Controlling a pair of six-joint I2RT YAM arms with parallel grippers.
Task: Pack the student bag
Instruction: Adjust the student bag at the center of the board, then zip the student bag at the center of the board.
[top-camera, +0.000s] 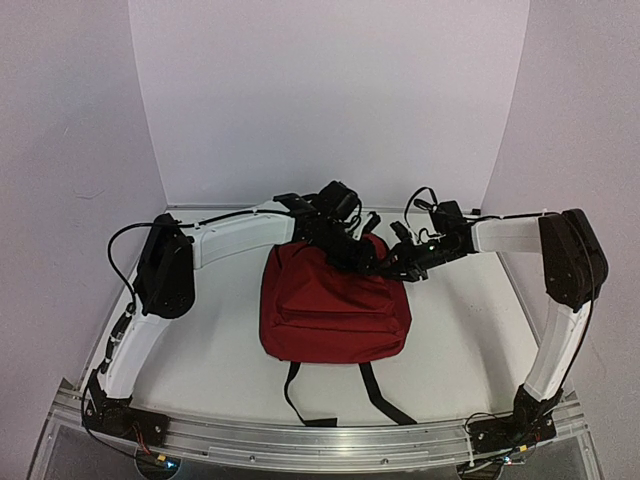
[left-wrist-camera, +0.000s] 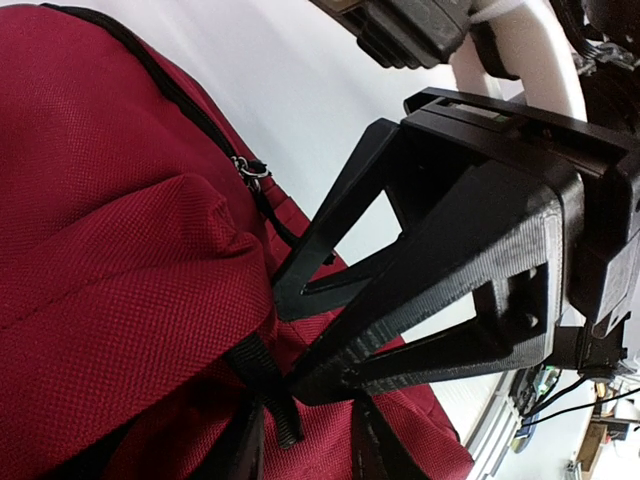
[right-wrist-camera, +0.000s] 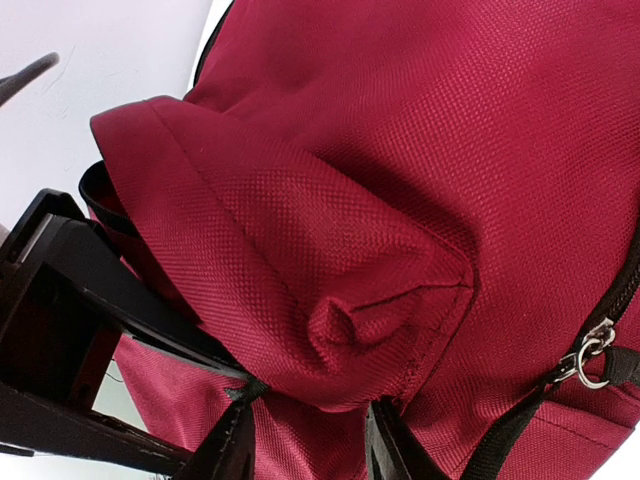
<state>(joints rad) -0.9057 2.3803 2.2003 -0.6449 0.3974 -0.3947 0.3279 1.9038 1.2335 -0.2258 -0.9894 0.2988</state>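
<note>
Beneath both sets of jaws, mid-table (top-camera: 470, 340): student bag (top-camera: 335, 310), lying flat, zipped front panel up. Long axis runs near edge to far wall. Top end points to the far wall and sits right under the jaws. Bottom end points to the arm bases, with black straps (top-camera: 385, 400) trailing off it, well clear of the jaws.

Left gripper (top-camera: 368, 262) reaches in over the bag's top edge. From its own wrist view, jaws stand part-way apart, tips set against red fabric. The lower fingertip (left-wrist-camera: 300, 380) touches a black webbing loop (left-wrist-camera: 262, 385). A bulged fold of fabric ends at the upper tip. Cannot tell whether cloth is pinched.

Right gripper (top-camera: 405, 270) meets the same top edge from the other side, just beside the left one. Jaws apart, a stitched fold of red fabric (right-wrist-camera: 340, 330) hanging just above the gap, more fabric filling it. Clamped or only straddling: cannot tell. Silver zipper pull (right-wrist-camera: 592, 355) lies off to one side of these jaws.
</note>
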